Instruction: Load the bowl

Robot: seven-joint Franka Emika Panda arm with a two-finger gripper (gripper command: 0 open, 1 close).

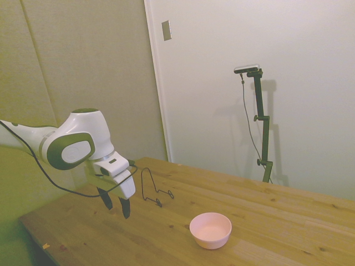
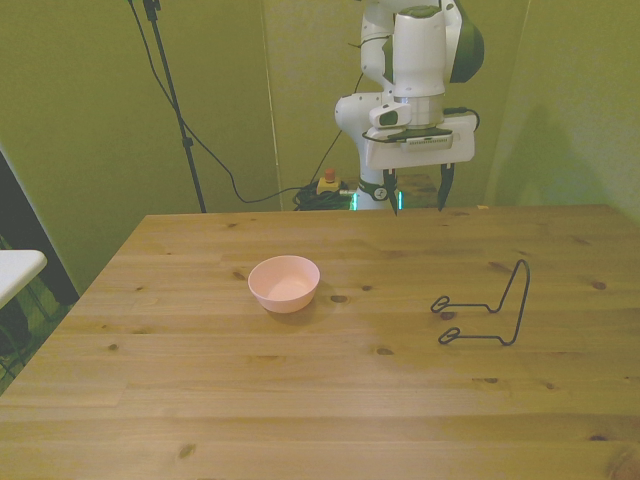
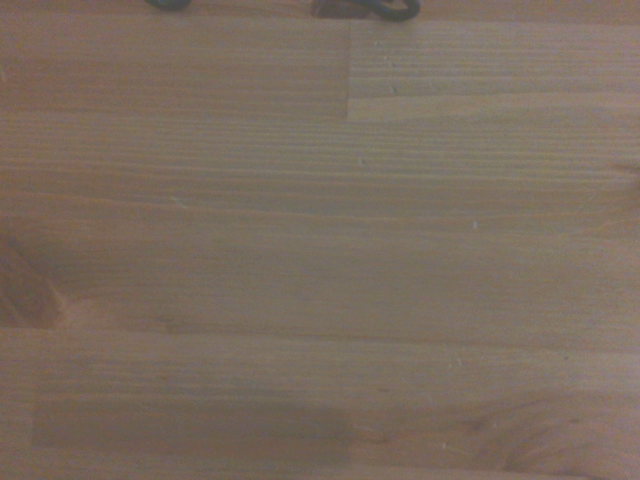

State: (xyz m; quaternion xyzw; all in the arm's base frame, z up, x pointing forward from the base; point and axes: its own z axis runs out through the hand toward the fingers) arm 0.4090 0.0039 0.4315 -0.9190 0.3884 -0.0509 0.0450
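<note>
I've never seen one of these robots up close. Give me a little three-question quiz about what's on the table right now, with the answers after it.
1. True or false: the pink bowl is already resting in the wire rack.
2. What is the gripper holding? A) the bowl B) the rack C) nothing
3. Fill in: in the front view, the rack stands to the bowl's ____.

Key
1. False. The bowl sits alone on the wooden table, well apart from the rack.
2. C. The fingers hang open above the table's far side, with nothing between them.
3. Right. The bowl is nearer the front view's left, the rack nearer its right.
</note>
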